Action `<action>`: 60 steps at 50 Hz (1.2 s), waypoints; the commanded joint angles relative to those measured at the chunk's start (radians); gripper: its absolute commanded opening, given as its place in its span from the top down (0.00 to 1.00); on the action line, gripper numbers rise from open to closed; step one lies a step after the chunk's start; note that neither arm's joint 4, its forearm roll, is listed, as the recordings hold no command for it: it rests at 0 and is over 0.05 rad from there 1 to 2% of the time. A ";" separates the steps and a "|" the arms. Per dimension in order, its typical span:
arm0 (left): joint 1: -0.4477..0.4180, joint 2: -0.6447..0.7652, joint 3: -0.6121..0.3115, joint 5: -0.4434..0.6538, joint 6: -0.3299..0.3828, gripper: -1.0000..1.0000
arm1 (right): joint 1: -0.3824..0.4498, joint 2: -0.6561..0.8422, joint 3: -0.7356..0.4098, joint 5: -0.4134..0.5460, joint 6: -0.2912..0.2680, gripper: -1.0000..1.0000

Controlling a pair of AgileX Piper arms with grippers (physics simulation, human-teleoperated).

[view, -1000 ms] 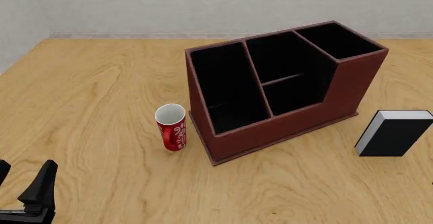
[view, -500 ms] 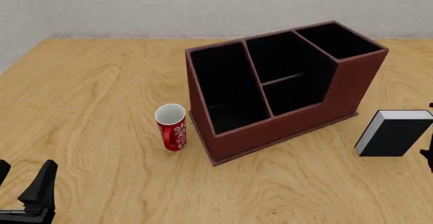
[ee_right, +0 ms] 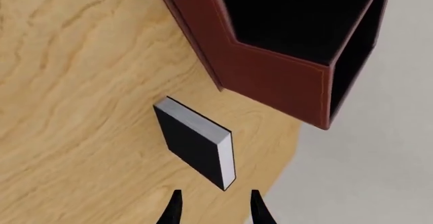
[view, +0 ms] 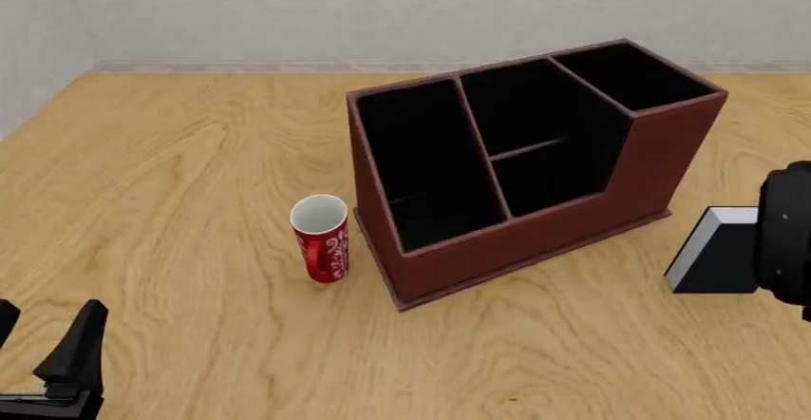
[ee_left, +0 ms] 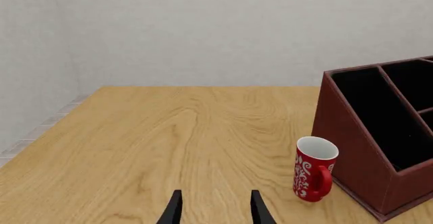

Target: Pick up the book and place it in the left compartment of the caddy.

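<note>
The black book [view: 725, 260] with its white page edge stands on the table right of the reddish-brown caddy [view: 507, 239]. My right arm [view: 788, 239] hangs over it and hides its right part. In the right wrist view the book [ee_right: 192, 143] lies just beyond my open, empty right gripper [ee_right: 215, 209], beside the caddy's end wall [ee_right: 271, 72]. The left compartment [view: 419, 163] is the long black section at the caddy's left. My left gripper [view: 48, 317] is open and empty at the front left corner, and it also shows in the left wrist view [ee_left: 215, 211].
A red and white mug [view: 319, 239] stands upright just left of the caddy's front corner; it also shows in the left wrist view [ee_left: 315, 168] beside the caddy [ee_left: 358, 153]. The table's back edge runs well behind the book.
My right arm has come in from the right edge of the front view and now covers the book's right part. The left arm, mug, caddy and book have not moved.
</note>
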 commanded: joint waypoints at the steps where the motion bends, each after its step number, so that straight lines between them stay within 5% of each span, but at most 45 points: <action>1: 0.000 0.000 0.000 0.000 0.000 0.00 | -0.012 0.086 0.011 -0.073 -0.014 0.00; 60: 0.000 0.000 0.000 0.000 0.000 0.00 | -0.070 0.389 -0.066 -0.230 -0.076 0.00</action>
